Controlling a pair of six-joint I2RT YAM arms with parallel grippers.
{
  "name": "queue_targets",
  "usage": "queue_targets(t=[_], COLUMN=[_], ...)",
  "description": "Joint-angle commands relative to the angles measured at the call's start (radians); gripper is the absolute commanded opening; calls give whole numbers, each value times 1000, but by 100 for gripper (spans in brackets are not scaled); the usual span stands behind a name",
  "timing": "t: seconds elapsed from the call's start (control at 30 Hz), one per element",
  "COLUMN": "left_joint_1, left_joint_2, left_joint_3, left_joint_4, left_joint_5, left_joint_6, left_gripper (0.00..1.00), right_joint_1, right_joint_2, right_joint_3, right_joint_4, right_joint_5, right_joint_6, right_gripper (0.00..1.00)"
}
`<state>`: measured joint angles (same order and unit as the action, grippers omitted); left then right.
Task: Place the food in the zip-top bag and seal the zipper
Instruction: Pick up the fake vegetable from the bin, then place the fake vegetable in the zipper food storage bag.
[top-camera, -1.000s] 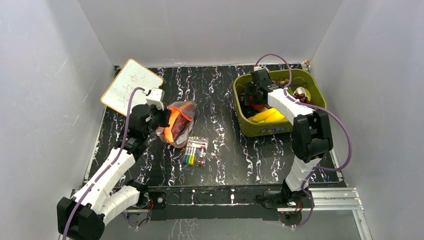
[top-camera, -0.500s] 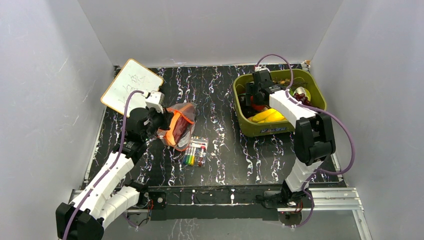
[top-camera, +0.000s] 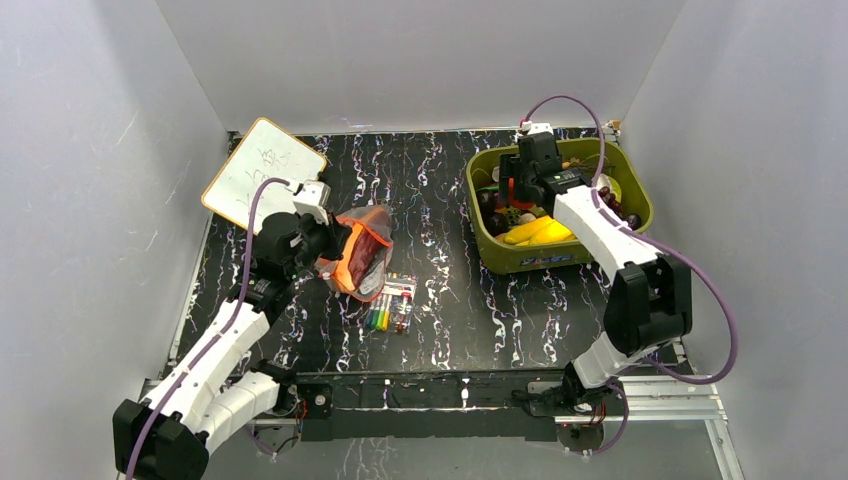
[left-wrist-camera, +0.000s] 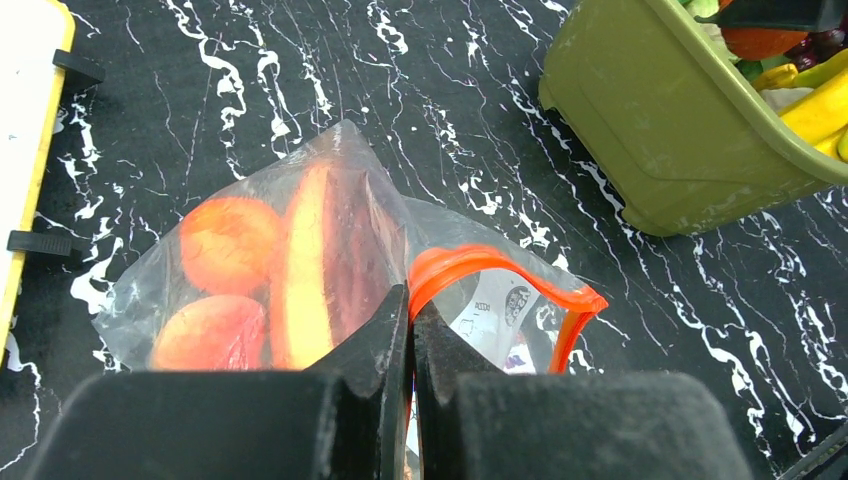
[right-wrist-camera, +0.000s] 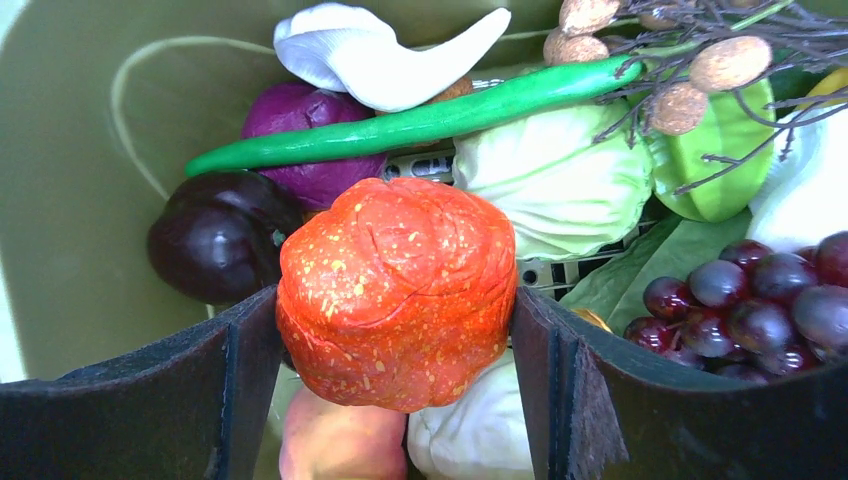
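Observation:
The clear zip-top bag (top-camera: 360, 255) lies on the table left of centre with orange and purple food inside (left-wrist-camera: 250, 270). Its red-orange zipper strip (left-wrist-camera: 500, 265) gapes open. My left gripper (left-wrist-camera: 410, 310) is shut on the back-left edge of the bag's mouth, also seen from above (top-camera: 322, 240). My right gripper (right-wrist-camera: 395, 330) is shut on a red-orange speckled toy fruit (right-wrist-camera: 398, 290), held just above the other food in the olive-green bin (top-camera: 495, 235). From above, the right gripper (top-camera: 520, 192) is over the bin's left half.
The bin holds purple grapes (right-wrist-camera: 745, 300), a green pepper (right-wrist-camera: 420, 122), a pale cabbage (right-wrist-camera: 550, 180), a dark plum (right-wrist-camera: 215, 235), bananas (top-camera: 535, 232). A marker pack (top-camera: 390, 303) lies right of the bag. A whiteboard (top-camera: 262, 170) lies at back left. Walls enclose the table.
My right gripper has lifted slightly with the red-orange fruit. My left gripper and the bag have stayed nearly still.

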<state>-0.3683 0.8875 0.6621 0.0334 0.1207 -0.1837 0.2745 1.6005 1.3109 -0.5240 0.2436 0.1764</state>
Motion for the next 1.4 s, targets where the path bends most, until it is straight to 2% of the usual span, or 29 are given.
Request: queue_targets(t=[0.0,0.33,0.5,0.67,0.97,1.13,1.37], left_joint_1=[5,6,5,6,5,6,6], left_joint_2=[10,44,81,125,193,207,178], left_joint_3=[60,131,160,202,268,306,293], left_joint_4=[-12,-83,-101,-148,-207,-215,-226], left_joint_5=[20,6,59,35,-26,16,60], left_joint_6=[-39,-122,-159,-229,-249,-268,-281], left_gripper=[0,0,0,0,0,0,0], right_joint_1=[-1,0,18,66,296,461,574], right_joint_2=[-96,-247,-348,-416,-457,-427,-382], right_joint_3=[-5,-7,-46,-79,-162,-174,-255], right_joint_4=[-2,-62,-27,17,188,302,519], right_joint_5=[-4,-120,-252,-337,-353,-321,-331], right_joint_6=[-8,28,88,145,271,315,391], right_gripper=[48,48,47,46,47,47,47])
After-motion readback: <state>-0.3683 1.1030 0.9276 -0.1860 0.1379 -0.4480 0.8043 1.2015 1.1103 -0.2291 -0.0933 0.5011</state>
